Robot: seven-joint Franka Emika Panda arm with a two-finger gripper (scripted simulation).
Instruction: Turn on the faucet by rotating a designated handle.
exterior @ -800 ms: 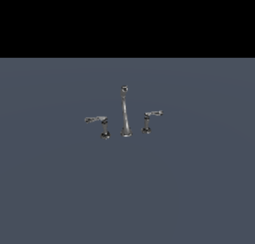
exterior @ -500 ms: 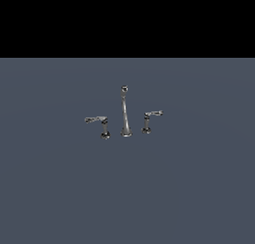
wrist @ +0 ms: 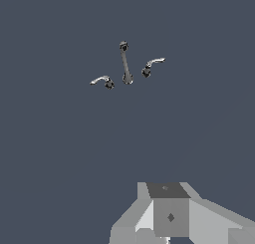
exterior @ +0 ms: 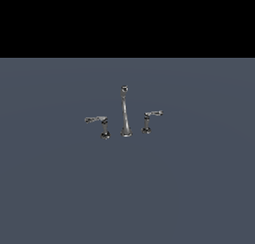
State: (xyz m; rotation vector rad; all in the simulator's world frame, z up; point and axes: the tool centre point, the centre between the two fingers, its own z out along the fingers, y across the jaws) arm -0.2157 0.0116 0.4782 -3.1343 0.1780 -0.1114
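The faucet [exterior: 125, 113] is a small chrome set standing on the grey floor in the middle of the exterior view, with a tall tapering spout [wrist: 125, 63] between two lever handles. The handle [exterior: 152, 114] with the shorter lever stands at the exterior view's right of the spout and also shows in the wrist view [wrist: 153, 63]. The longer-levered handle [exterior: 97, 121] is on the other side. My gripper [wrist: 169, 215] appears only in the wrist view, as grey blocks at the picture's edge, far from the faucet and touching nothing. Its fingertips are not clear.
A plain dark grey floor [exterior: 127, 188] spreads all around the faucet. A black band fills the top of the exterior view. No arm shows in the exterior view.
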